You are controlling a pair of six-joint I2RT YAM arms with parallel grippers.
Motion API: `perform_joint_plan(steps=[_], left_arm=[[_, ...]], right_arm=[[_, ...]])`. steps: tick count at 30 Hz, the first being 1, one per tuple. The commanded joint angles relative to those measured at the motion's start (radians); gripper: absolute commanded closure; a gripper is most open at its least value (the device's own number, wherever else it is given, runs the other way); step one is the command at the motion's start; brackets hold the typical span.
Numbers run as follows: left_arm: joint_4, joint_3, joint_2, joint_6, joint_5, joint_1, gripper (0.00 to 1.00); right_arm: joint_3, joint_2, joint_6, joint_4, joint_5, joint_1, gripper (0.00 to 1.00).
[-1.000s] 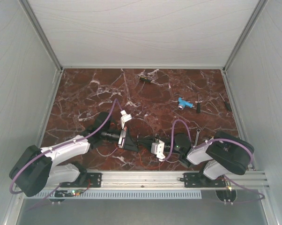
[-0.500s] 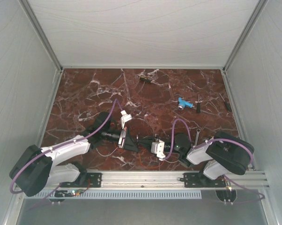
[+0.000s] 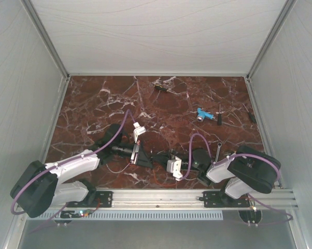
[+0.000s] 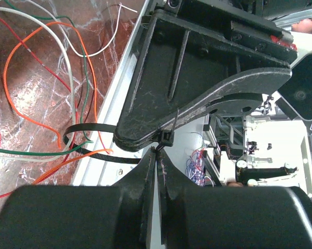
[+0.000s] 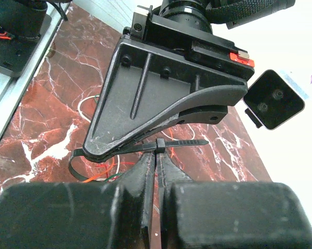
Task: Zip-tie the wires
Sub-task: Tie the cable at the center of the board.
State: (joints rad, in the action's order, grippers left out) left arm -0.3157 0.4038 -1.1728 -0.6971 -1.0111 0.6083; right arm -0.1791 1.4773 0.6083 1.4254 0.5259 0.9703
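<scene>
The wires (image 4: 39,78) are thin orange, red, white and green strands lying loose on the marble; they also show in the right wrist view (image 5: 101,174). A black zip tie (image 4: 88,140) loops around some of them, and its head (image 5: 160,145) sits between both grippers' tips with the tail (image 5: 189,141) sticking out. My left gripper (image 4: 157,151) is shut on the zip tie just below its head. My right gripper (image 5: 156,156) is shut on the zip tie at its head. In the top view both grippers meet tip to tip, left (image 3: 147,155) and right (image 3: 160,157), near the front middle.
A blue tool (image 3: 203,114), a small screwdriver (image 3: 161,88) and thin black tools (image 3: 218,115) lie at the back right. A metal piece (image 3: 218,149) lies beside the right arm. The front rail (image 3: 156,197) runs just in front of the grippers.
The right wrist has shifted very slightly toward the front left. The left arm and the zip tie look the same.
</scene>
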Motion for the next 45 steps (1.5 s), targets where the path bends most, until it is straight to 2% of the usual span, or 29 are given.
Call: perform_joint_plan(steps=[1,16,25,30,36,45], left_arm=[[-0.028,0.018,0.024,-0.016,0.008,-0.027,1.00],[-0.040,0.039,0.010,-0.030,-0.022,-0.054,1.00],[-0.019,0.045,0.001,-0.024,-0.012,-0.074,1.00],[0.079,0.061,0.014,0.030,0.015,-0.075,1.00],[0.112,0.063,0.035,0.046,0.036,-0.074,0.71],[0.171,0.069,0.084,0.061,0.065,-0.073,0.46]], right_arm=[[0.017,0.013,0.083,0.110,0.011,0.030,1.00],[0.016,0.037,0.206,0.071,-0.044,0.077,1.00],[0.016,0.044,0.209,0.069,-0.046,0.082,1.00],[0.009,0.052,0.191,0.075,-0.074,0.081,1.00],[0.000,0.058,0.167,0.075,-0.090,0.082,1.00],[-0.005,0.063,0.136,0.076,-0.108,0.073,1.00]])
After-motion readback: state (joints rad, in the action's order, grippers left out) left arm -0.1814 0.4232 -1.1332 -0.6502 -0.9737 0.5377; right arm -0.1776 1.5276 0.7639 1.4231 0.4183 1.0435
